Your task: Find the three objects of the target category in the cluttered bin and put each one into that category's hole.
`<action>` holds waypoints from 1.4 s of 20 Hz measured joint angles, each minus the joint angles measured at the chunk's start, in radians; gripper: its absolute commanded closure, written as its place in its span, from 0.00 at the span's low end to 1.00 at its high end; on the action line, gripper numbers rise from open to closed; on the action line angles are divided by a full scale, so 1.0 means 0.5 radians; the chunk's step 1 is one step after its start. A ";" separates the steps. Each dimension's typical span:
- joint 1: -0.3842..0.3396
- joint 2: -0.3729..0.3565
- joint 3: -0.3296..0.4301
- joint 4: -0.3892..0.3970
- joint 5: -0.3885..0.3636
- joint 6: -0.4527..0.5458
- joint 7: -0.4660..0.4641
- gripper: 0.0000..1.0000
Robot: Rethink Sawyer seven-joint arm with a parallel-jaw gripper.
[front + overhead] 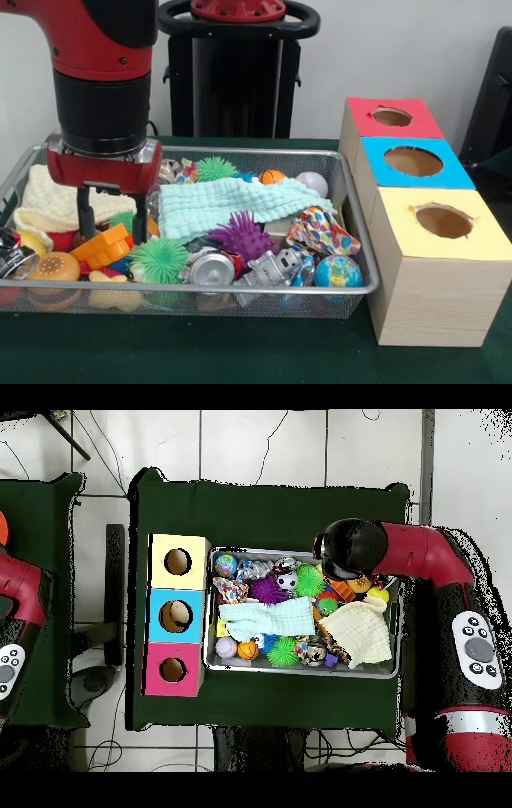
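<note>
Hanging open and empty over the wire-mesh bin's [352, 210] clutter above an orange plastic toy [102, 246], the claw [110, 214] has sorted nothing visibly; the three-holed box [416, 264] stands well aside.

A metal bin [302, 671] of toys sits on the green table [270, 509]. Beside it stand yellow [178, 562], blue [177, 615] and pink [173, 670] boxes. The red arm [420, 552] reaches over the bin.

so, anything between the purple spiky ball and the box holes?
At bin level, yes: the patterned cloth lies beside the purple spiky ball on the box side, then the bin's mesh wall. The holes in the red box, blue box and yellow box are uncovered. Lifted up and over, the way looks clear.
</note>
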 measured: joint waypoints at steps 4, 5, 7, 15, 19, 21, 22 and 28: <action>0.001 0.028 -0.001 0.000 -0.005 -0.030 0.000 0.00; 0.002 0.032 -0.001 0.000 -0.005 -0.033 0.000 0.00; 0.002 0.041 -0.001 0.000 -0.007 -0.040 0.000 0.00; 0.003 0.070 -0.002 -0.003 -0.009 -0.042 0.000 0.00; 0.003 0.091 -0.005 -0.004 -0.013 -0.043 0.000 0.00; 0.003 0.096 -0.006 -0.006 -0.014 -0.043 0.000 0.00; 0.003 0.104 -0.008 -0.008 -0.014 -0.045 0.000 0.00; 0.003 0.136 -0.011 -0.008 -0.014 -0.084 0.000 0.00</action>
